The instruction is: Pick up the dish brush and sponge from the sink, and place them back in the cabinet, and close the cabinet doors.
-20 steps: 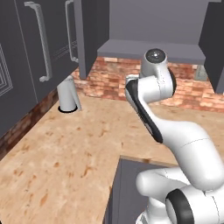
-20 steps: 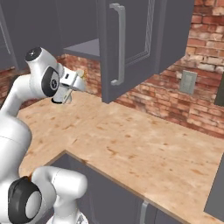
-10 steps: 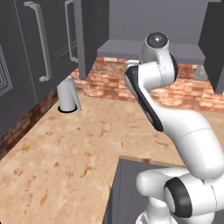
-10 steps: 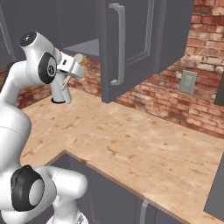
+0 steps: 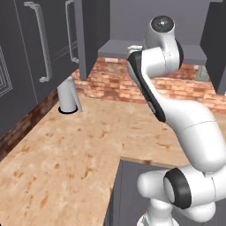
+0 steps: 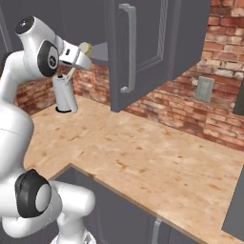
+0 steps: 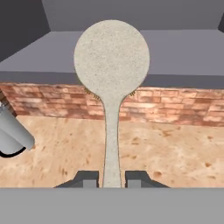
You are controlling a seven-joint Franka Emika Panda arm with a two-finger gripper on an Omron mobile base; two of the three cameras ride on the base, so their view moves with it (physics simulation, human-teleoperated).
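**Brush raised at the open cabinet**

The gripper (image 7: 112,178) is clamping the thin handle of the dish brush (image 7: 112,65), its two dark fingertips (image 7: 87,178) pressing the handle from either side. In the hand view the brush's round cream head is pointing away from the hand, standing in front of the front edge of the cabinet's grey inner shelf (image 7: 183,52), with the red brick wall (image 7: 175,111) running below that shelf.

In the right base view the gripper (image 6: 78,56) is holding the dish brush (image 6: 85,47) high above the counter, just at the opening of the cabinet (image 6: 102,50), to the left of the open cabinet door (image 6: 143,47) with its long silver bar handle (image 6: 128,47). The brush handle is slanting down and to the left from the round head.

A grey cylindrical container (image 5: 69,94) is sitting on the speckled beige counter (image 5: 79,154) near the far wall, below and to the left of the hand. In the left base view the white arm (image 5: 154,66) is reaching up toward the shelf (image 5: 119,46).
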